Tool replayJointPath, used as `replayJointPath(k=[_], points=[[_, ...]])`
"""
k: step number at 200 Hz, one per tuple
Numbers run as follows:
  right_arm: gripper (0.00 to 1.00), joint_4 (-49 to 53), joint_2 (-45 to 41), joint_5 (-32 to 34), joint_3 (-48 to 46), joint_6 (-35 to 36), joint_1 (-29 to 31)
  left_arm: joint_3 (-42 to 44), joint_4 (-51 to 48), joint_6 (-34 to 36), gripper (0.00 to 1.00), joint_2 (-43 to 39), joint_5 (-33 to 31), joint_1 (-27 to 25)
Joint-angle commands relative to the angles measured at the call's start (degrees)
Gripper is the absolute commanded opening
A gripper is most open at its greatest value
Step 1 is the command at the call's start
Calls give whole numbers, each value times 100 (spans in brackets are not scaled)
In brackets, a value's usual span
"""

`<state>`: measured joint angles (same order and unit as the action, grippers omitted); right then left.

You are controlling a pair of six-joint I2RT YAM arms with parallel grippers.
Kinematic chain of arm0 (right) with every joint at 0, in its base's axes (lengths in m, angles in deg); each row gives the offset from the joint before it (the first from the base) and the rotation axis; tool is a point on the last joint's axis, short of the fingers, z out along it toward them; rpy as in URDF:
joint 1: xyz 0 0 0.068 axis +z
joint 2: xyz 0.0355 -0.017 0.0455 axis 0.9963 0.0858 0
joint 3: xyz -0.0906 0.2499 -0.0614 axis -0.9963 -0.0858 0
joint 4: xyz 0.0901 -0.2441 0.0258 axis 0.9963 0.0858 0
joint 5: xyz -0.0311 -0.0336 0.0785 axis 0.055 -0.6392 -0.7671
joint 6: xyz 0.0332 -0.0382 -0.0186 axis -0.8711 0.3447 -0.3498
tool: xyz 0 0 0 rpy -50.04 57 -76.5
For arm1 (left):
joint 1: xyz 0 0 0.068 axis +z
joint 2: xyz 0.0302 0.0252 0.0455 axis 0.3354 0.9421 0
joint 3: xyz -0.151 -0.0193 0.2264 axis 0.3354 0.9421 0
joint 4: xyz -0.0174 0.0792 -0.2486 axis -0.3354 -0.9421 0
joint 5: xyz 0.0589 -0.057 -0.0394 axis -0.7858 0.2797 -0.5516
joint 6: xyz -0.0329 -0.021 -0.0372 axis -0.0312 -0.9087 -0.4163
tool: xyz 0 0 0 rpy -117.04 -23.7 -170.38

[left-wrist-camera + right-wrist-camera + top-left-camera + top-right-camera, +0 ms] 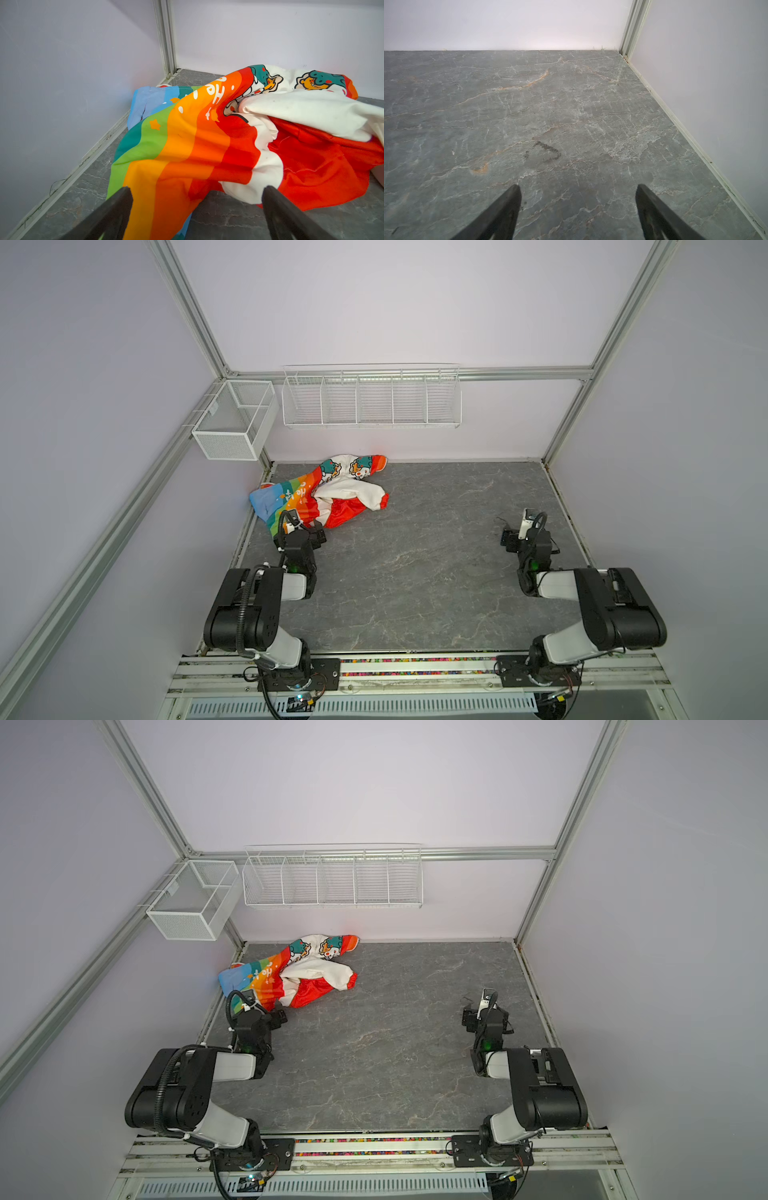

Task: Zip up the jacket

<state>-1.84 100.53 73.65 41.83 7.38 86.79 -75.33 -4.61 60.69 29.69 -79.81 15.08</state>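
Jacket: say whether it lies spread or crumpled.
Crumpled: the jacket lies bunched, white cloth folded over red; whether it is zipped, cannot tell.

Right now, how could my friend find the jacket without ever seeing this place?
Start at the grey table and go to its far left corner, below the white mesh box. The jacket lies crumpled there. It is the only colourful thing: rainbow stripes, red cloth, white with cartoon animals.
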Motion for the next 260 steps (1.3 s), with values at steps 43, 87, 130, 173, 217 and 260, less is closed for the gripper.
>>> replayJointPath(k=[43, 87, 130, 173, 217, 260], points=[[89, -153, 68, 63, 87, 119, 49, -118, 118, 79, 99, 63, -84, -7], [89, -153, 73, 63, 87, 119, 52, -111, 117, 79, 99, 57, -90, -6], [89, -153, 65, 60, 84, 119, 41, 177, 690, 95, 99, 46, -61, -7], [89, -170, 56, 54, 73, 119, 44, 322, 940, 79, 99, 42, -91, -6], [89, -164, 56, 49, 71, 119, 40, 199, 695, 45, 99, 32, -161, -6], [89, -161, 58, 54, 69, 119, 42, -75, 169, -34, 99, 34, -315, -6]])
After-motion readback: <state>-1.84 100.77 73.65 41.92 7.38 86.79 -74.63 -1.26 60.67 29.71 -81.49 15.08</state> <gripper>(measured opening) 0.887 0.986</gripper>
